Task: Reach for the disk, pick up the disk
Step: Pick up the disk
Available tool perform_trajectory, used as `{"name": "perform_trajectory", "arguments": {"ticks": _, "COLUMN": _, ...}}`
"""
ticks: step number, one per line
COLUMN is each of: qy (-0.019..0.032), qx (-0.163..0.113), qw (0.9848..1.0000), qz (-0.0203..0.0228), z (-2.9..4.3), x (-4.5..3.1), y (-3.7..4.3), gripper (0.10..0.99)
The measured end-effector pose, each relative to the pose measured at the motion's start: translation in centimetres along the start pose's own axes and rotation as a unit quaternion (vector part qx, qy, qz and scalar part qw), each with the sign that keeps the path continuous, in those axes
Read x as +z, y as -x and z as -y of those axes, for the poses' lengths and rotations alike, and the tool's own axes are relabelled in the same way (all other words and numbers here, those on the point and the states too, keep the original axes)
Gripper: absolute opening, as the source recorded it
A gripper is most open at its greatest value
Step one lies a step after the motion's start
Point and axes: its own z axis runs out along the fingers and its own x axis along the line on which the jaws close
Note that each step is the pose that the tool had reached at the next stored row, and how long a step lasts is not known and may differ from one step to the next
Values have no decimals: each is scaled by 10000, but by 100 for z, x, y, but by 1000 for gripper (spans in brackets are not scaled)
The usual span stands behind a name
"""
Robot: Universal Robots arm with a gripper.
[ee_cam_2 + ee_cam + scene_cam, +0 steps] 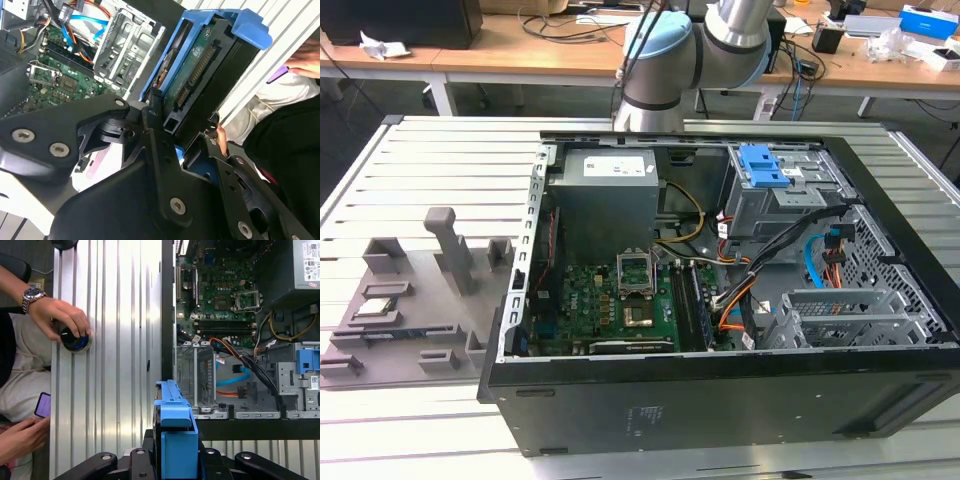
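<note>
So the gripper (172,460) has its jaws clamped on the disk (192,65), blue bracket and all, holding it up on edge over the slatted table (115,340) just beside the open computer case (240,315).

Only "DELL" on the motherboard can be made out with certainty. A white label (610,165) on the power supply carries fine lines, perhaps a rating table. Small white print (647,415) sits on the computer case's black side panel. A small sticker (314,382) sits on the drive cage. Markings on the disk (192,65) circuit board are too tiny to read.
</note>
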Motion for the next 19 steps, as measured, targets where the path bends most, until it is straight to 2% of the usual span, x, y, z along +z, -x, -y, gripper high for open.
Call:
{"name": "perform_trajectory", "arguments": {"ticks": 2, "qy": 0, "qx": 0, "qw": 10000, "qz": 1, "z": 1, "x": 8, "y": -56, "gripper": 365}}
{"name": "perform_trajectory", "arguments": {"ticks": 5, "qy": 0, "qx": 0, "qw": 10000, "qz": 0, "z": 1, "x": 49, "y": -90, "gripper": 365}}
{"name": "perform_trajectory", "arguments": {"ticks": 11, "qy": 0, "qx": 0, "qw": 10000, "qz": 0, "z": -66, "x": 106, "y": -66, "gripper": 365}}
{"name": "perform_trajectory", "arguments": {"ticks": 14, "qy": 0, "qx": 0, "qw": 10000, "qz": 0, "z": -114, "x": 132, "y": -24, "gripper": 365}}
{"name": "perform_trajectory", "arguments": {"ticks": 16, "qy": 0, "qx": -1, "qw": 10000, "qz": 0, "z": -133, "x": 143, "y": 37, "gripper": 365}}
{"name": "perform_trajectory", "arguments": {"ticks": 17, "qy": 0, "qx": -1, "qw": 10000, "qz": 1, "z": -140, "x": 148, "y": 76, "gripper": 365}}
{"name": "perform_trajectory", "arguments": {"ticks": 19, "qy": 0, "qx": 0, "qw": 10000, "qz": 0, "z": -162, "x": 158, "y": 215, "gripper": 365}}
